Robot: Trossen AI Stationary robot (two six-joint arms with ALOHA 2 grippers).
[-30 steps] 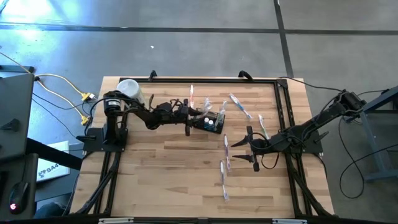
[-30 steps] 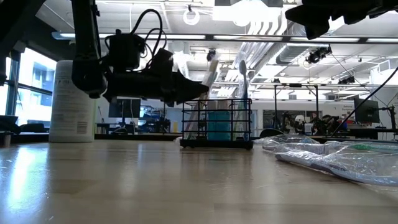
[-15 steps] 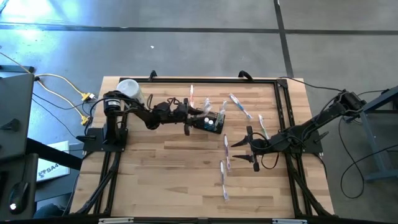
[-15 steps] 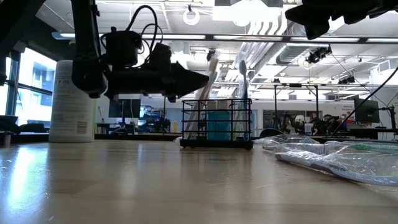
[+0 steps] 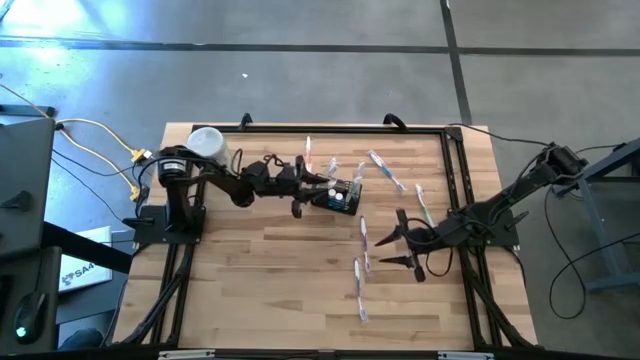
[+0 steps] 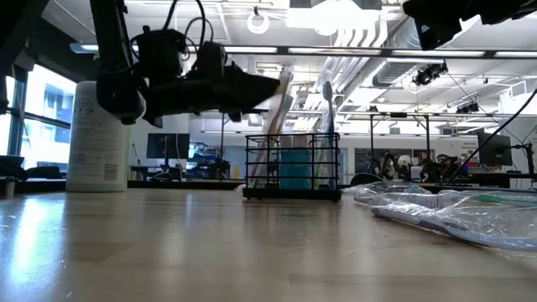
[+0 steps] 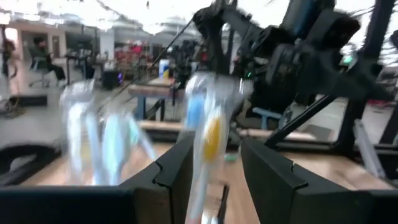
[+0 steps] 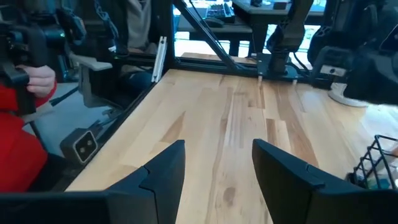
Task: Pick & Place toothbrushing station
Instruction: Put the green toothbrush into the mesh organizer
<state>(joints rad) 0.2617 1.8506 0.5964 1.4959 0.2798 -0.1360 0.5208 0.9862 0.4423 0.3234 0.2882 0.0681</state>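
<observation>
The small black wire-mesh rectangular caddy (image 5: 343,193) stands upright on the pale wooden plank worktop (image 5: 260,290), toward the far middle, with slim pale toothbrushes (image 6: 285,92) leaning out of its top. The left gripper (image 5: 312,193) hovers just beside the caddy's rim, its fingers (image 7: 180,171) parted only narrowly around a pale toothbrush with a yellow patch (image 7: 208,140); whether they actually pinch it I cannot tell.

The likely trouble is a grasp on a brush instead of the mesh wall: lifting then would pull one brush out and leave the caddy behind, or tip it. Since the caddy looks light and top-heavy with its tall contents, a sideways nudge from the fingers could also slide or topple it.

The right gripper (image 5: 397,250) waits near the right side of the worktop, its fingers (image 8: 283,177) partly open and empty. More toothbrushes in clear wrappers (image 5: 360,265) lie loose between the two arms, where a carried caddy could snag them. A white cylindrical container (image 5: 207,145) stands at the far left corner.

The room beyond is an open workshop with ceiling lights, benches and a grey floor; a red sleeve (image 8: 18,149) shows at the worktop's edge.
</observation>
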